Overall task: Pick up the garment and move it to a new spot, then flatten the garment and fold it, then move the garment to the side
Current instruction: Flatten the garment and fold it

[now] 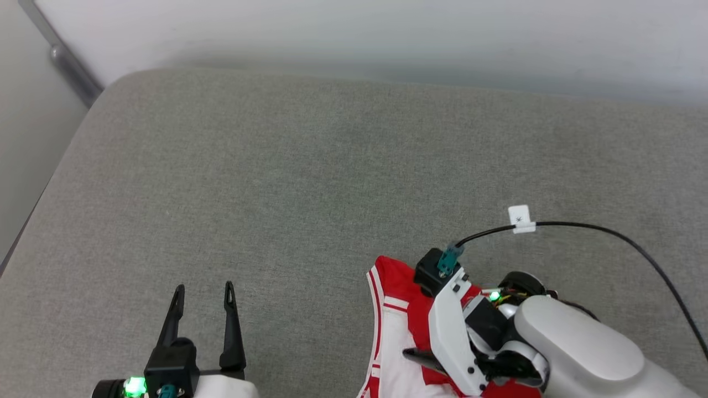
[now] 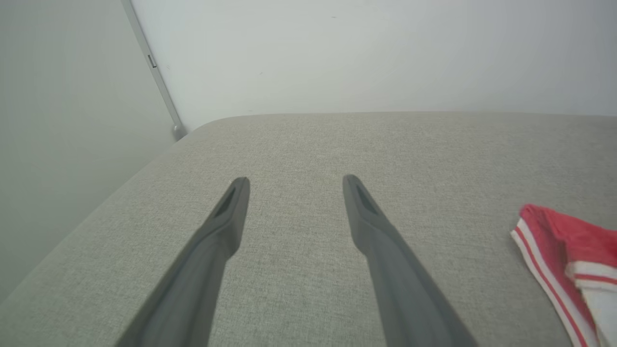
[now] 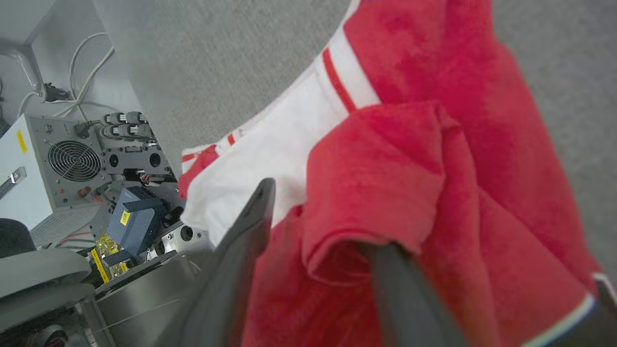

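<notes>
R claw [image 3: 328,217]: I'm seeing it spread wide, not clamping; one finger is tucking under a red fold of the garment [image 1: 392,276], the other is showing bare. Garment is lying bunched at near-right edge of grey cushion [image 1: 332,166]. L claw [image 1: 203,287] is hovering released, well apart.

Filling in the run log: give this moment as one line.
left gripper: open, over grey cushion | right gripper: open, one finger under red fold | garment: crumpled at cushion's near edge

Grey woven cushion surface [image 1: 310,166] (rounded corner) against a pale wall [image 1: 387,33]; a metal rail [image 1: 66,61] at left
</notes>
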